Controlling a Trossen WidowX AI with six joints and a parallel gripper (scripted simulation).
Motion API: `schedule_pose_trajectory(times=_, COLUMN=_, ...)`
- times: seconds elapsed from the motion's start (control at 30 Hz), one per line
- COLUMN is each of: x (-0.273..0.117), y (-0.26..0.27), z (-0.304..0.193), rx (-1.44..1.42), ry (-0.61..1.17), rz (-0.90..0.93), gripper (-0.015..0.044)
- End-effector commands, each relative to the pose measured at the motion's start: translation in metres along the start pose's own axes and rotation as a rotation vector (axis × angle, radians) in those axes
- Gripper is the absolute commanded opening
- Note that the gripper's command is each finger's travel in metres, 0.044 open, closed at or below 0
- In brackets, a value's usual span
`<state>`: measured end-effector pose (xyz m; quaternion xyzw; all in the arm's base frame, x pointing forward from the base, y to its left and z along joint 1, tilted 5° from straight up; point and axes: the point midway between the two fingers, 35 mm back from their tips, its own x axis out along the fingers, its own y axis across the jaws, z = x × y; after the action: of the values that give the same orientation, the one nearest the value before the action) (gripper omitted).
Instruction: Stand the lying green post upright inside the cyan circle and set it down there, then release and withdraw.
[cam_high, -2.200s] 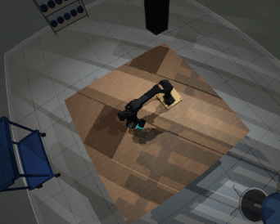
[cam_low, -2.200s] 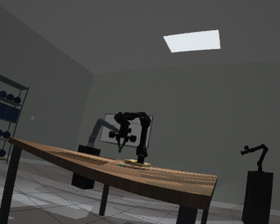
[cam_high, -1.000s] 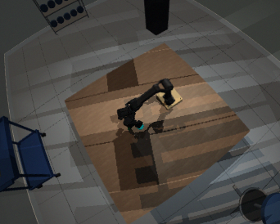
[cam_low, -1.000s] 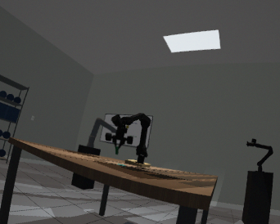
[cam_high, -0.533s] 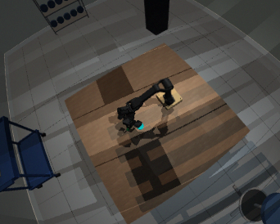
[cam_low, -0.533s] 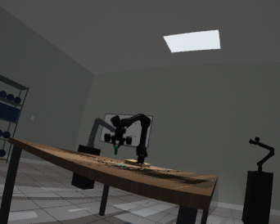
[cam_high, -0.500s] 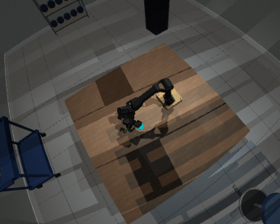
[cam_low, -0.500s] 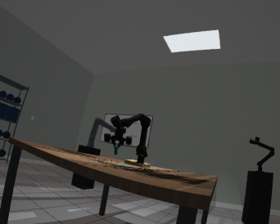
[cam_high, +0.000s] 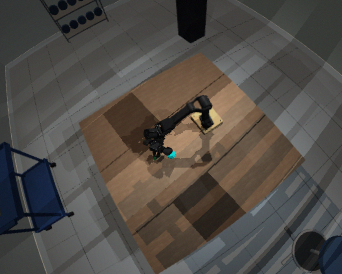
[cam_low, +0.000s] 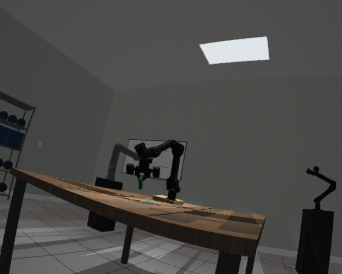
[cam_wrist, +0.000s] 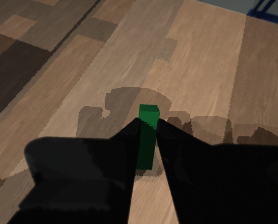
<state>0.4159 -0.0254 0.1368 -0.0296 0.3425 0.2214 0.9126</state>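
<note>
The green post (cam_high: 154, 158) (cam_low: 140, 183) (cam_wrist: 148, 140) is held between the two fingertips. In the exterior view it hangs roughly upright beneath the gripper, its lower end above the table. My gripper (cam_high: 156, 153) (cam_low: 141, 176) (cam_wrist: 148, 122) is shut on it. The cyan circle (cam_high: 171, 155) (cam_low: 148, 202) lies on the table, partly covered by the arm in the top view. There the post shows to the left of the circle, not over it. The circle is not seen in the wrist view, and the exact tilt of the post is hard to tell.
The arm's yellowish base plate (cam_high: 215, 125) (cam_low: 161, 197) sits on the wooden table (cam_high: 250, 165) (cam_low: 200, 222). Shadows of the arm fall on the table top. A blue cart (cam_high: 42, 192), a black pillar (cam_high: 191, 20) and a rack (cam_high: 80, 20) stand off the table.
</note>
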Motion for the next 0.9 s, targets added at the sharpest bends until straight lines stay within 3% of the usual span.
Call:
schedule_pose_trajectory(times=0.0, x=-0.0019, y=0.0002, z=0.0005, rx=0.007, ry=-0.031, rz=0.004, gripper=0.0023)
schedule_pose_trajectory(times=0.87, x=-0.0067, y=-0.0054, z=0.0005, rx=0.021, ry=-0.186, rz=0.026, gripper=0.0023)
